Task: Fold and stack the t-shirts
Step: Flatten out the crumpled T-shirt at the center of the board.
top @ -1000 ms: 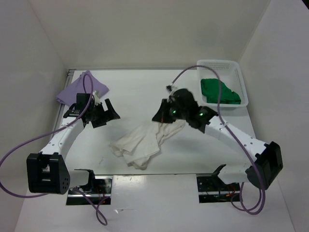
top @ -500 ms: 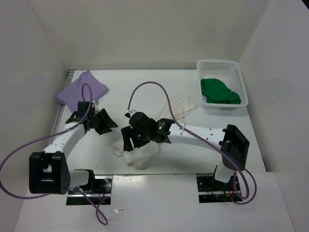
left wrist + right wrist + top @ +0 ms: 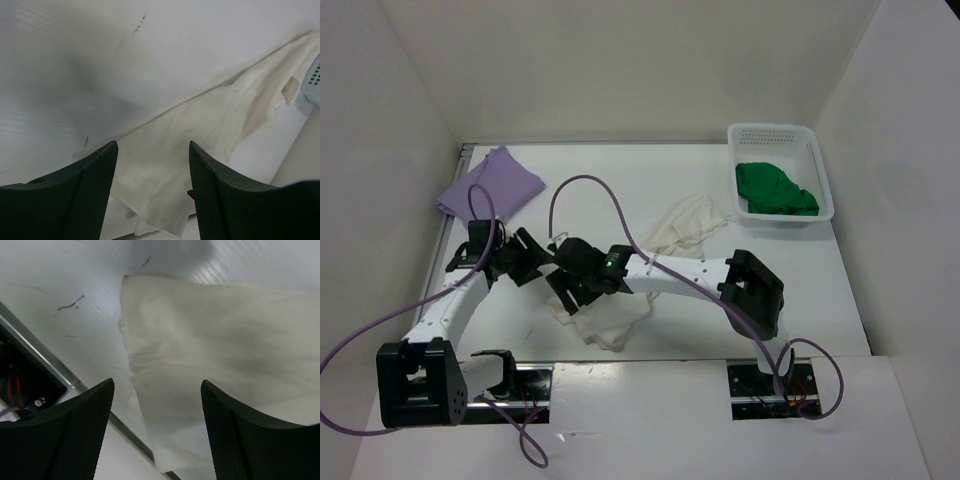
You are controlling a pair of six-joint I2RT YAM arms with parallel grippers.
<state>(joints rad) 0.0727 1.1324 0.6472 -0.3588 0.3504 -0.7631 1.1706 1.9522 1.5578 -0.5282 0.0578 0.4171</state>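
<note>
Hovering side by side above the near-left end of a crumpled white t-shirt (image 3: 610, 322), the left claw (image 3: 152, 145) and the right claw (image 3: 157, 382) both stand released, their fingers spread with nothing between them and the cloth lying loose below. The white t-shirt sprawls diagonally across the middle of the white desk (image 3: 620, 185), bunched near the front edge and trailing off toward the far right corner. A lavender t-shirt (image 3: 490, 185) lies flat in a rough square in the desk's far left corner, and a bright green t-shirt (image 3: 775, 190) sits heaped inside a white perforated basket (image 3: 772, 128) in the far right corner. Plain white walls (image 3: 640, 70) close the desk in on the left, back and right. Dark scuff marks (image 3: 70, 302) fleck the surface beside the shirt, and a metal rail (image 3: 45, 365) runs along the near edge.
</note>
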